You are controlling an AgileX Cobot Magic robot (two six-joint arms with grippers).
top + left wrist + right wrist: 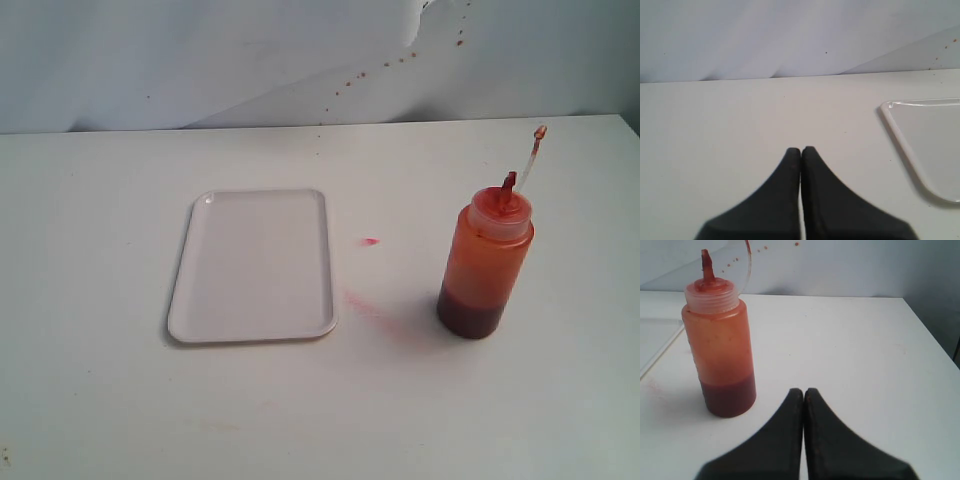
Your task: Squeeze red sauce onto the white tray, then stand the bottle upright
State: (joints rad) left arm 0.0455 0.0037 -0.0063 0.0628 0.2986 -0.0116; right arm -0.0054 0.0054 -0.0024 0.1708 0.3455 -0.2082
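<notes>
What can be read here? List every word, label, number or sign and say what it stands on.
None: no text shows in any view. The bottle bears no label, the white tray is plain, and the table carries only a red sauce blob and pink stains.

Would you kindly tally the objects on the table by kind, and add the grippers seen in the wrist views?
Trays: 1 (white tray)
Bottles: 1 (bottle)
Grippers: 2 (left gripper, right gripper)
Total: 4
</notes>
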